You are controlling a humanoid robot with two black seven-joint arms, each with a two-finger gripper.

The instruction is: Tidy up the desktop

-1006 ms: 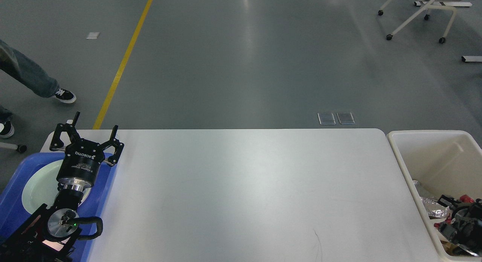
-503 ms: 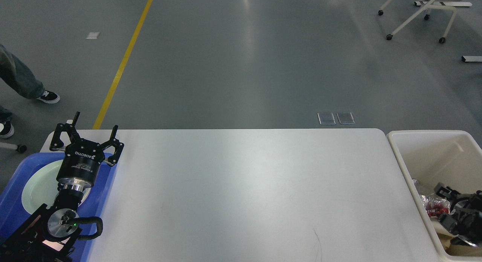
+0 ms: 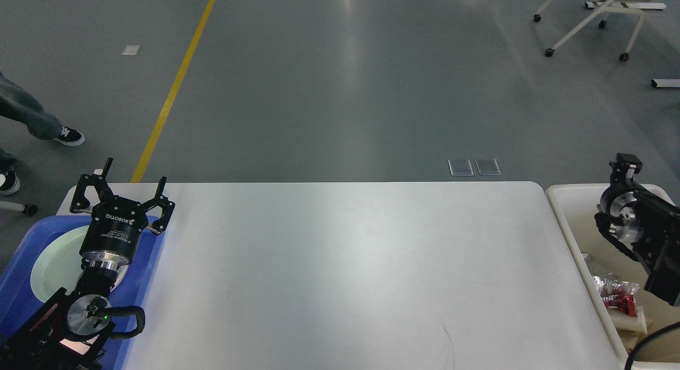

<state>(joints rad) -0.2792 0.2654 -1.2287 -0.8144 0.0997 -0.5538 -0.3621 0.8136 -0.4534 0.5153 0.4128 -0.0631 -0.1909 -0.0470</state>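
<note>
The desktop (image 3: 345, 263) is a wide white tabletop, and its surface shows bare. My left gripper (image 3: 136, 171) hangs open and empty over the far right corner of a blue tray (image 3: 18, 258) at the table's left end. My right gripper (image 3: 625, 165) is up above the cream bin (image 3: 564, 221) at the right end. It is dark and seen end-on, so its fingers cannot be told apart.
A pale green plate (image 3: 53, 261) lies in the blue tray, partly under my left arm. Crumpled foil and a red wrapper (image 3: 616, 296) lie in the bin. A person's feet (image 3: 68, 136) are on the floor at the far left, and a wheeled chair (image 3: 589, 19) stands at the far right.
My right arm has risen from low in the bin's near end to above its far part, uncovering the wrappers. The left arm has not moved. The person's foot shifted left.
</note>
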